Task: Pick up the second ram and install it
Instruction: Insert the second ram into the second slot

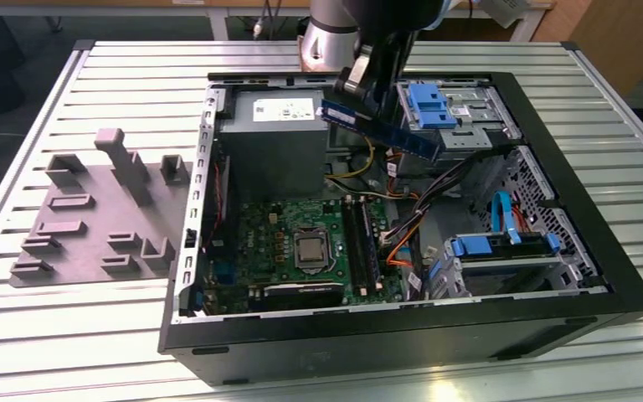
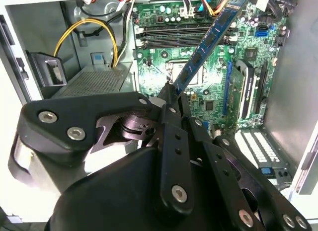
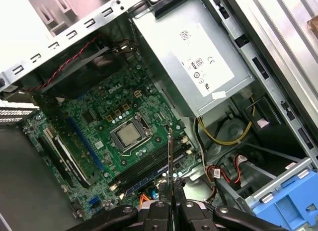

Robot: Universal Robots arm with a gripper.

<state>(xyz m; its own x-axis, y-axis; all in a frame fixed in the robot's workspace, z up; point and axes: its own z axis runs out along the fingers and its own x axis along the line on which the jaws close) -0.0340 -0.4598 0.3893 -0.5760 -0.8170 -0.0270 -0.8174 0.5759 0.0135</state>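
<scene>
Carrying the second ram (image 1: 380, 127), a long narrow dark memory stick with a pale bluish label, the black claw (image 2: 171, 94) is pinched shut near the middle; the stick hangs above the open black computer case (image 1: 411, 335), over the grey power supply's (image 1: 271, 138) edge, not yet seated; its long axis runs from ten to four o'clock in the exterior view; next, I judge, it must line up with the long black slots (image 1: 357, 243) on the green motherboard (image 1: 260, 239).

Open motherboard (image 1: 299, 243) (cables (image 1: 405, 239) alongside)
</scene>
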